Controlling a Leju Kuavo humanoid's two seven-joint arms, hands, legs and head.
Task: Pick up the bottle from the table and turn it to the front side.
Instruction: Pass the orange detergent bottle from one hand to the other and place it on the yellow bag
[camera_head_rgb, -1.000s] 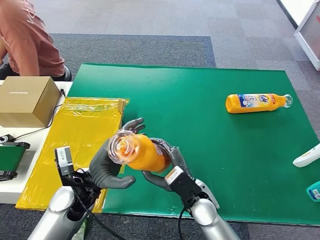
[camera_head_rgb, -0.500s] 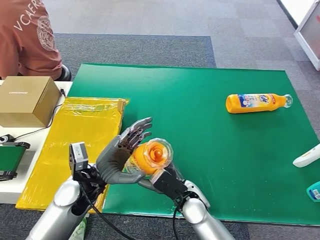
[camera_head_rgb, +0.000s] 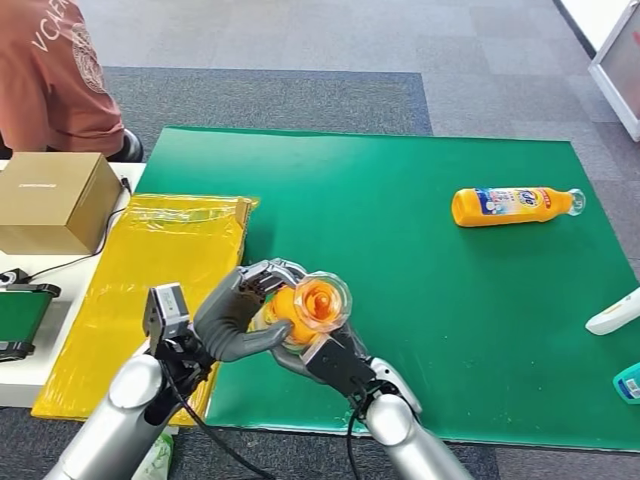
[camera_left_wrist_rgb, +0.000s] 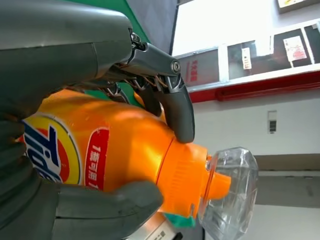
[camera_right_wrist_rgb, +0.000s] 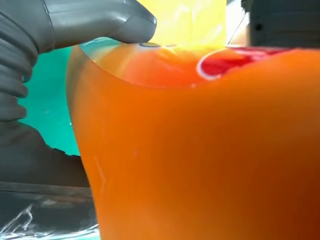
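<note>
The green mat (camera_head_rgb: 423, 300) covers most of the worktop and serves as the landmark for everything else. On its left part lies a yellow plastic-wrapped package (camera_head_rgb: 143, 290), and beyond that package, off the mat, stands a brown cardboard box (camera_head_rgb: 53, 200). A person in a rust-coloured shirt (camera_head_rgb: 53, 80) is behind the box, past the mat's far left corner. Above the mat's near left corner, both hands hold the orange bottle (camera_head_rgb: 298, 312) clear of the surface, its clear cap (camera_head_rgb: 324, 300) pointing up toward the head camera. The left hand (camera_head_rgb: 241, 320) wraps its fingers (camera_left_wrist_rgb: 177, 107) over the bottle's shoulder with the thumb beneath, closed firmly around the body (camera_left_wrist_rgb: 113, 155). The right hand (camera_head_rgb: 332, 355) cradles the bottle from below, its thumb (camera_right_wrist_rgb: 113, 22) pressed against the base (camera_right_wrist_rgb: 211, 150). A second orange bottle (camera_head_rgb: 513, 206) lies on its side near the mat's far right corner. At the mat's right edge rest a white object (camera_head_rgb: 615, 312) and a teal one (camera_head_rgb: 628, 382).
</note>
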